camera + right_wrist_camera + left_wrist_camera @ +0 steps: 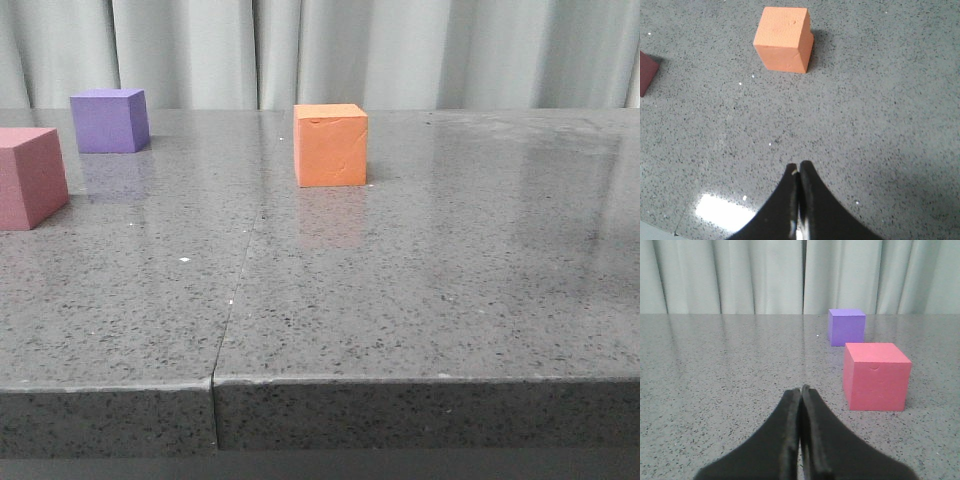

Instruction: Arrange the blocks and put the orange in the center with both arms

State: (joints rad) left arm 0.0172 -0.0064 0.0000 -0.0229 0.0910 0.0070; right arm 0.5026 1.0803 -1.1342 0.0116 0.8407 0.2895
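On the grey table, the orange cube sits mid-table, straight ahead of our right gripper (fingers pressed together, empty). Our left gripper, likewise closed, faces the pink-red cube and purple cube.

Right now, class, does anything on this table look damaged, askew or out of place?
Only slightly: the orange cube has a faint crease near its top front edge. The purple cube and pink-red cube look intact and sit flat.

A glossy grey speckled stone table, seamed down its left half, stands before pale pleated curtains catching soft light.
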